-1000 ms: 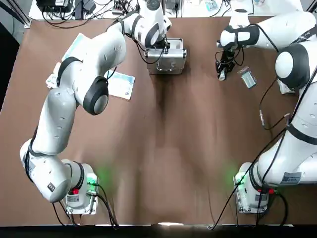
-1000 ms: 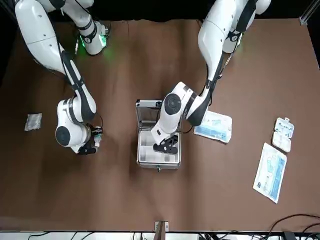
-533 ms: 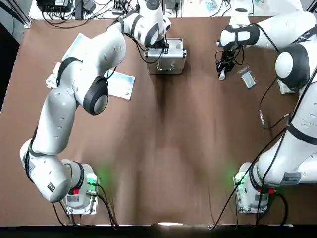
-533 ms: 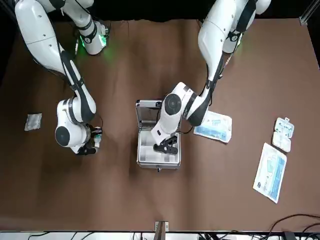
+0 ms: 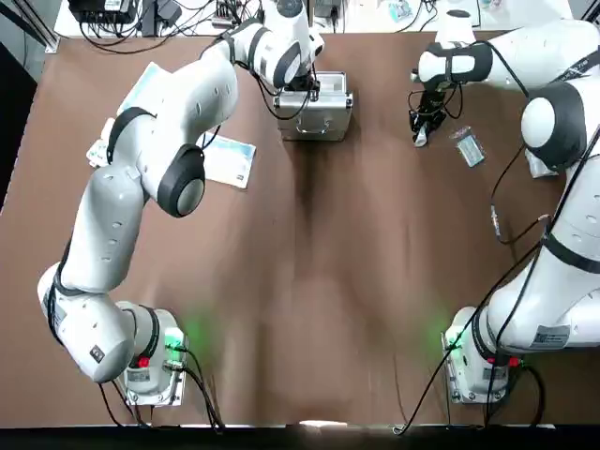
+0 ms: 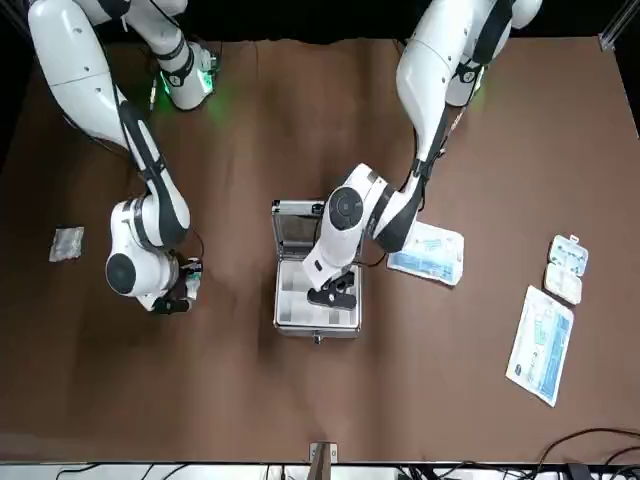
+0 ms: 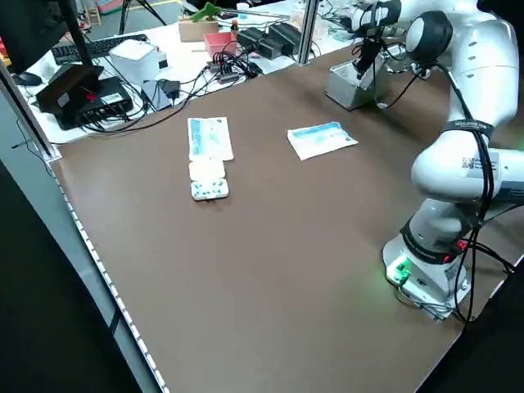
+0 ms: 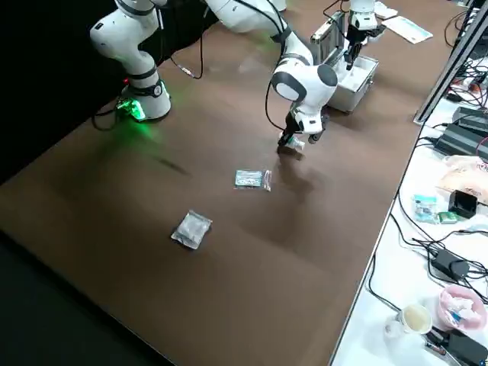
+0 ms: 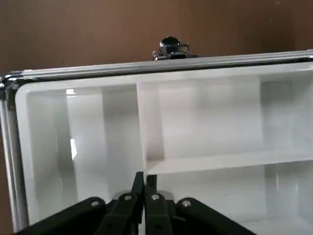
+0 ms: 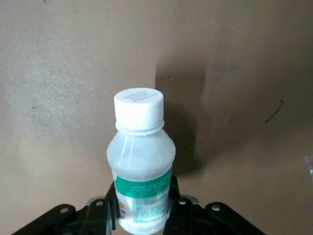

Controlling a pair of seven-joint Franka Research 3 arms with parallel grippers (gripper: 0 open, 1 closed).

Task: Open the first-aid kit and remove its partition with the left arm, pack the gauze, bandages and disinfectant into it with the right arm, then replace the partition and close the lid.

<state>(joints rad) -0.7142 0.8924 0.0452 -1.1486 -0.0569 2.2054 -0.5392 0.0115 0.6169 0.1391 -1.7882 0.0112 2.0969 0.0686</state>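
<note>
At the desk's (image 5: 300, 281) twelve o'clock, the left hand (image 9: 145, 175) pinches the partition (image 9: 210, 117) by its divider (image 9: 142, 122) – probably stiff – while at two, the right hand (image 10: 142, 193) pinches the bottle (image 10: 141, 152), likely light, slippery, best held mid-body.

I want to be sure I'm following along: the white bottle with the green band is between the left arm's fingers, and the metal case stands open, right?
Not quite: the bottle is between the right arm's fingers, as the right wrist view shows. The metal case does stand open.
</note>
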